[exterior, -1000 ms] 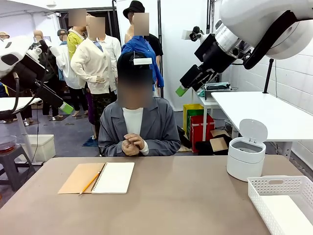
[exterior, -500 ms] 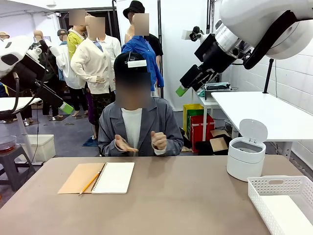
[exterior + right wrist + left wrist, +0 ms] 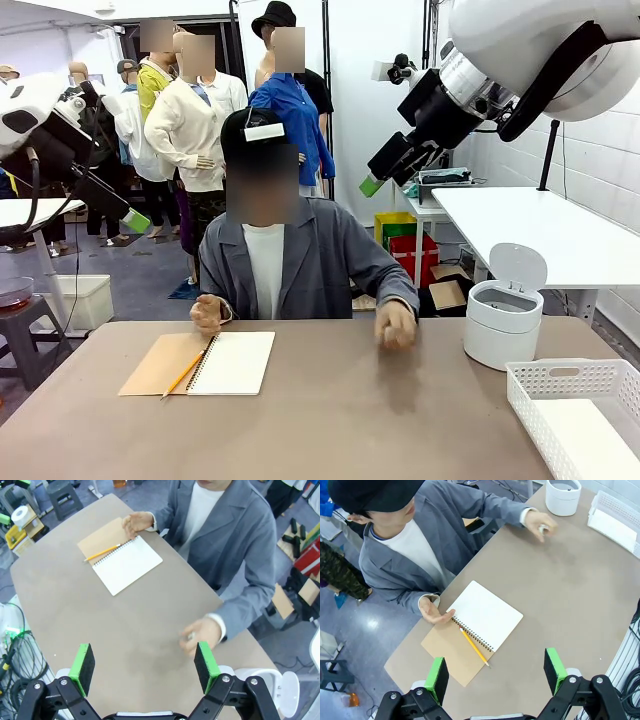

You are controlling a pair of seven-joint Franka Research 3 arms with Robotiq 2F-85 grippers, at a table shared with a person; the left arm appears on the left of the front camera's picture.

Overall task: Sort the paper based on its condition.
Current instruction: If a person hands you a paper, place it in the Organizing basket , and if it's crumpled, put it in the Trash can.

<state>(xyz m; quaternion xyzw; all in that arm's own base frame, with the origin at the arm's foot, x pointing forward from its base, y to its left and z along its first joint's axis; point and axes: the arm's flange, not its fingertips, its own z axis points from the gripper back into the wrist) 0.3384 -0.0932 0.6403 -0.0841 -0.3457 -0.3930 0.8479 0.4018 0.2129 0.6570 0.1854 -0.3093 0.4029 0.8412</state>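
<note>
Both arms hang high above the table (image 3: 330, 420), well clear of it. The left pincer (image 3: 495, 672) has its green pads spread wide w/ nothing between them; from its wrist cam the open notebook (image 3: 475, 632) lies below. The right pincer (image 3: 144, 667) is likewise released, pads far apart, nothing gripped.

The notebook sits on the robot's left part of the table, tan cover (image 3: 160, 362) folded out to one side, blank white page (image 3: 238, 361) facing up, spiral down the middle. A yellow pencil (image 3: 186, 373) lies slanted on the tan cover, one end reaching the spiral.

A person in a grey jacket sits at the far side. One hand (image 3: 207, 313) rests at the table edge just beside the notebook's far corner. The other hand (image 3: 396, 328) is a loose fist over the table toward the bin; the left wrist cam shows something small & white in it (image 3: 543, 528), possibly crumpled paper, too blurred to be sure.

A white bin (image 3: 504, 322) w/ its lid flipped up stands on the robot's right, far side. Nearer the robot's edge on that side is a white perforated basket (image 3: 540, 395) w/ a flat white sheet (image 3: 598, 435) lying in it.
</note>
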